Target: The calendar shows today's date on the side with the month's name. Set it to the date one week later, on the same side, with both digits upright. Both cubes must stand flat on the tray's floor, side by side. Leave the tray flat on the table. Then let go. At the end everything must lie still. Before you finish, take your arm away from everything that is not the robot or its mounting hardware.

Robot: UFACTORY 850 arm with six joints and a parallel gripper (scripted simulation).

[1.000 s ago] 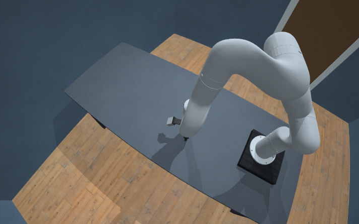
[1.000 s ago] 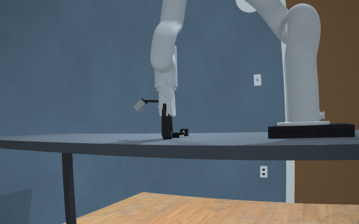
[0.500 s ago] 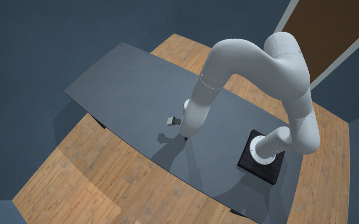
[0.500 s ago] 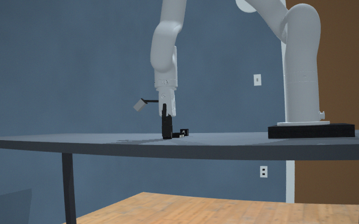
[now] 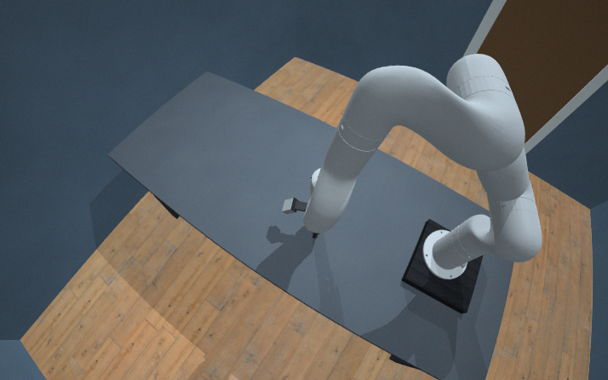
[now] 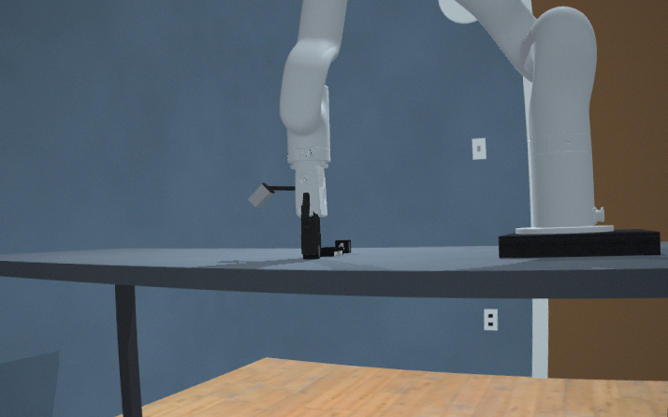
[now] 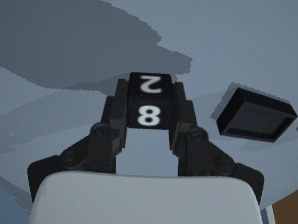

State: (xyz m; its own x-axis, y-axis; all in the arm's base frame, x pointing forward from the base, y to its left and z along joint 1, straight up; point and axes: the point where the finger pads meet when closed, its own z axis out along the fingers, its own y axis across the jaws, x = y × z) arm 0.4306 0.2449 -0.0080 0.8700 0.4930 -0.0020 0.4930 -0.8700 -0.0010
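Observation:
In the wrist view a black digit cube [image 7: 149,100] sits between the fingers of my gripper [image 7: 150,119]; it shows a white 8 on the near face and a 2 on the far face. The gripper is shut on this cube, low at the table top. To the right lies the black calendar tray [image 7: 256,115], tilted in the view and apart from the cube; I see no second cube in it. In the exterior view the gripper [image 6: 311,252] stands upright on the table with the tray [image 6: 341,248] just right of it. In the top view the arm hides cube and tray.
The dark grey table [image 5: 212,141] [image 6: 170,265] carries the arm's black base plate [image 5: 457,292] [image 6: 580,243] at the right. The wrist camera block [image 5: 289,205] [image 6: 260,195] sticks out left of the wrist. Wooden floor lies beyond the table's front edge.

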